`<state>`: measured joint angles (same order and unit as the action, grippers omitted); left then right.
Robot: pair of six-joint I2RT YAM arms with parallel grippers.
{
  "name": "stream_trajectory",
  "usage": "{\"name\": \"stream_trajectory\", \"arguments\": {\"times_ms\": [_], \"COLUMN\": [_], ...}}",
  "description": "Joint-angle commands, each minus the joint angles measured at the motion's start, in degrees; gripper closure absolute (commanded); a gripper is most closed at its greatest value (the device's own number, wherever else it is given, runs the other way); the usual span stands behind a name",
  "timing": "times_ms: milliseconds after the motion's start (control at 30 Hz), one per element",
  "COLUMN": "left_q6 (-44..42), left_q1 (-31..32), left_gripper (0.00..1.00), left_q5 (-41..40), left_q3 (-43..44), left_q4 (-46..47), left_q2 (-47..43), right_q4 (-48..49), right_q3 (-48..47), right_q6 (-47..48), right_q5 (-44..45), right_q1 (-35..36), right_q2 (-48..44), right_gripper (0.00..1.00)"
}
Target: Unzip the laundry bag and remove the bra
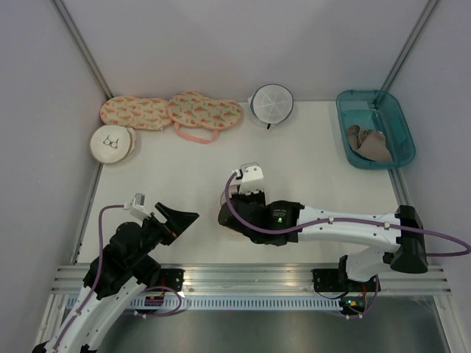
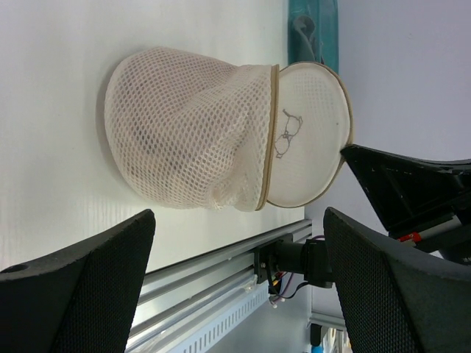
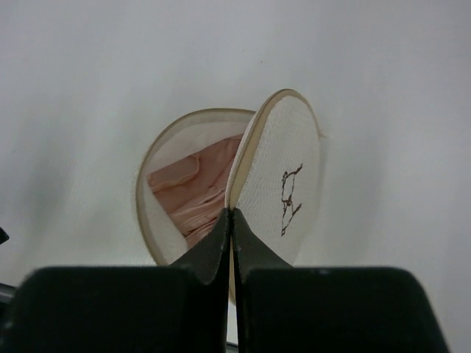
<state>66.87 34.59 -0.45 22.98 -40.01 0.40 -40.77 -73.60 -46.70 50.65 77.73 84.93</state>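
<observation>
From above, the right gripper (image 1: 243, 197) hangs over the middle of the desk (image 1: 169, 176), a little toward the near edge. What it holds is hidden under its wrist. The left gripper (image 1: 180, 215) sits just to its left, close to the near edge. A look-alike round cream bag (image 1: 112, 143) lies by the far-left corner, well apart from both.

In the left wrist view, the laundry bag (image 2: 184, 140) rests on the desk with its mesh dome sagging. Its lid (image 2: 309, 136) stands off the rim, so we take the zipper to be undone. The left gripper's fingers (image 2: 81, 287) are spread wide with nothing between them. We cannot make out the bra through the mesh here.

In the right wrist view, the right gripper is clamped on the lid's edge and holds it raised. The bra (image 3: 195, 195) shows in the opening as crumpled pale pink fabric inside the bag.

We judge the bag very light and floppy, with only the rim hoops stiff, so it would likely drag along unless the lid is held. The bra should be limp, light and easy to pinch, though a strap could catch on the rim. The best hold looks to be the raised fold nearest the opening, taken with the free left gripper.
</observation>
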Motion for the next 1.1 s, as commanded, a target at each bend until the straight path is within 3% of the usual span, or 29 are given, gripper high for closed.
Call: {"name": "stream_trajectory", "arguments": {"times_ms": [0,167,267,367,400,433,467,533,567,833,933,1067], "left_q6": [0.4,-1.1,-2.8,-5.8,-6.9,-9.0,-10.1,-13.3,-14.3,-25.7,-29.0,-32.0], "left_q1": [0.2,0.1,0.2,0.1,0.1,0.1,0.2,0.1,0.1,0.2,0.4,0.9], "left_gripper": [0.02,0.02,0.02,0.02,0.02,0.02,0.02,0.01,0.01,0.04,0.10,0.27], "left_q5": [1.8,3.6,4.5,5.0,5.1,5.0,5.1,6.2,6.7,12.4,16.4,17.1], "left_q3": [-0.1,0.1,0.7,1.7,2.7,3.4,5.0,6.5,7.4,18.4,22.5,26.1], "left_q4": [4.6,8.0,10.4,12.7,13.3,13.9,14.3,15.7,17.7,22.5,20.6,16.0], "left_q2": [-0.8,5.1,8.6,13.2,14.9,18.0,19.9,23.0,26.2,42.0,48.8,55.3], "right_q4": [-10.4,-27.4,-42.8,-42.3,-42.2,-42.5,-42.5,-40.8,-40.1,-15.8,-12.2,-2.2], "right_q3": [1.1,2.4,1.8,5.2,6.0,6.1,6.0,5.8,6.0,13.8,15.1,17.4], "right_q6": [-7.4,-19.3,-34.6,-37.0,-38.3,-38.8,-39.0,-37.8,-37.2,-19.8,-16.5,-8.2], "right_q5": [7.5,10.5,10.9,9.5,9.5,9.8,10.2,11.0,11.8,8.4,7.4,4.2], "right_q1": [-0.1,-0.4,-0.6,-0.5,-0.5,-0.6,-0.6,-0.4,0.0,0.9,0.9,0.9], "right_q2": [-3.2,-2.6,1.8,1.7,0.8,0.2,-0.3,-2.8,-3.8,-17.9,-19.3,-19.7], "right_gripper": [0.99,1.00,0.98,0.71,0.67,0.55,0.26,0.16,0.04,0.02,0.02,0.02]}}
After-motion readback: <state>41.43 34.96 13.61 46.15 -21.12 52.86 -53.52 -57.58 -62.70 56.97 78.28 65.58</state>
